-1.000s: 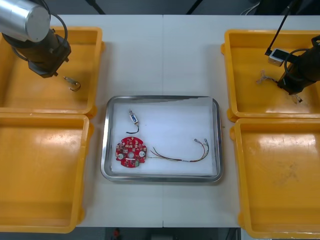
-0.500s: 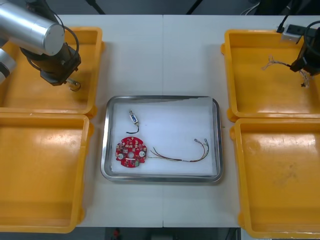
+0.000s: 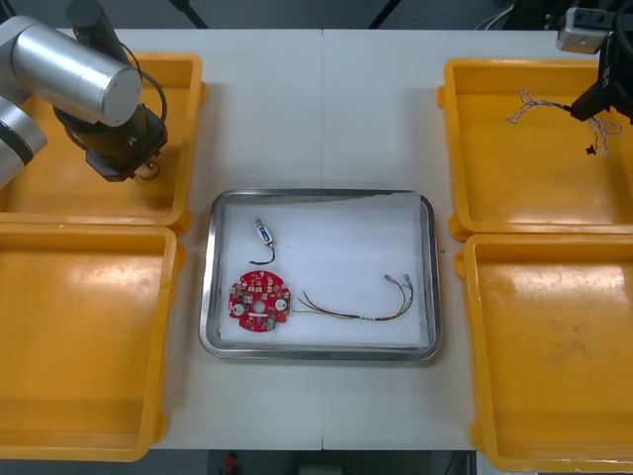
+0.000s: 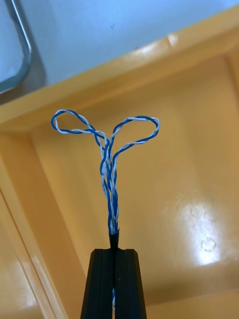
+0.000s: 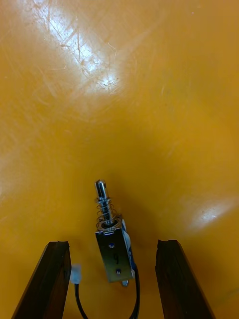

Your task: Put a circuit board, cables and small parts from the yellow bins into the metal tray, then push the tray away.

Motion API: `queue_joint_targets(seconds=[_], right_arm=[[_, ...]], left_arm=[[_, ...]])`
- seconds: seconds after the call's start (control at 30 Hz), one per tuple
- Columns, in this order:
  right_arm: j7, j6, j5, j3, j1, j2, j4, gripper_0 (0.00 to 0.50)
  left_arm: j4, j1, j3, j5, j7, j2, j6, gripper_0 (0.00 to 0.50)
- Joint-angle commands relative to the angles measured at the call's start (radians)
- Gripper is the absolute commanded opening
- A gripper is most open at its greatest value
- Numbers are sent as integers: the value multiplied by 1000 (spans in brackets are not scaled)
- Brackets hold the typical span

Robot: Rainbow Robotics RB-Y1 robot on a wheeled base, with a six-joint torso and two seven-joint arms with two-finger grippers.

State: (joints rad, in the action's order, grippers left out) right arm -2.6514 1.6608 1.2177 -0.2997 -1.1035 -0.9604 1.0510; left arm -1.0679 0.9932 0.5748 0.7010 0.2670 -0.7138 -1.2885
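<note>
In the far left yellow plastic bin point(image 3: 59, 193), the left tool point(image 5: 112, 243) stands with its black fingers spread, one on each side of a small metal part point(image 5: 114, 256) lying on the bin floor. Over the far right yellow bin point(image 3: 514, 193), the right tool point(image 4: 114, 251) is pinching the middle of a twisted blue and white cable point(image 4: 110, 169). On the worktop between the bins, the white-lined metal tray point(image 3: 426, 267) holds a round red circuit board point(image 3: 259, 302), a red and yellow cable point(image 3: 361, 309) and a second small metal part point(image 3: 263, 234).
</note>
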Motion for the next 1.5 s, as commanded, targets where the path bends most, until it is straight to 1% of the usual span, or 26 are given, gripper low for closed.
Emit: queue_joint_targets(seconds=[0.03,0.1,0.2,0.33,0.37,0.4,0.43,0.47,0.5,0.53,0.57,0.6,0.77,0.8,0.93,1.0,1.03,1.07,1.13,1.23,1.27,1.3,1.4,1.5], right_arm=[[88,14,43,73,68,-46,135,0],[128,14,45,74,93,-44,202,0],[212,20,43,73,139,-43,340,0],[291,42,43,73,171,-27,460,0],[304,45,43,73,175,-24,478,0],[346,57,43,73,186,-11,529,0],[358,62,43,73,189,-7,546,0],[387,70,43,73,197,5,581,0],[412,76,42,71,200,14,609,0],[412,76,42,71,200,14,609,0],[453,82,42,65,205,26,650,0],[481,85,40,54,203,35,676,0],[570,88,29,19,205,66,750,0],[605,86,20,2,203,86,774,0],[659,86,5,-33,203,121,810,0],[689,82,-30,-81,203,144,840,0],[689,82,-30,-81,203,144,840,0],[692,77,-83,-125,205,160,871,0],[700,57,-135,-187,203,175,886,0],[703,19,-179,-251,203,193,888,0],[706,-10,-218,-296,203,207,888,0],[708,-19,-228,-308,203,213,888,0],[711,-58,-300,-369,203,244,882,0],[709,-98,-331,-415,203,272,857,0]], left_arm=[[19,4,7,20,37,17,21,500],[28,2,7,21,41,20,29,500],[39,2,7,21,49,24,37,500],[39,2,10,23,57,24,38,500],[39,2,11,25,58,24,38,486],[39,2,19,25,63,24,38,417],[39,2,22,25,64,24,40,375],[39,2,33,25,67,24,44,262],[40,2,39,25,69,24,52,176],[40,2,39,25,69,24,52,176],[43,2,43,25,69,24,58,47],[46,2,43,26,70,24,60,7],[52,2,43,25,80,24,63,0],[54,2,43,23,84,24,63,0],[52,2,43,23,95,20,60,0],[51,12,43,25,106,11,55,0],[51,12,43,25,106,11,55,0],[51,21,43,31,113,4,44,0],[49,36,43,40,124,-9,23,0],[49,56,43,60,143,-27,-6,0],[49,70,40,71,176,-39,-34,0],[49,74,37,74,186,-44,-45,0],[49,91,14,98,242,-67,-95,0],[48,105,-10,123,291,-91,-132,0]])
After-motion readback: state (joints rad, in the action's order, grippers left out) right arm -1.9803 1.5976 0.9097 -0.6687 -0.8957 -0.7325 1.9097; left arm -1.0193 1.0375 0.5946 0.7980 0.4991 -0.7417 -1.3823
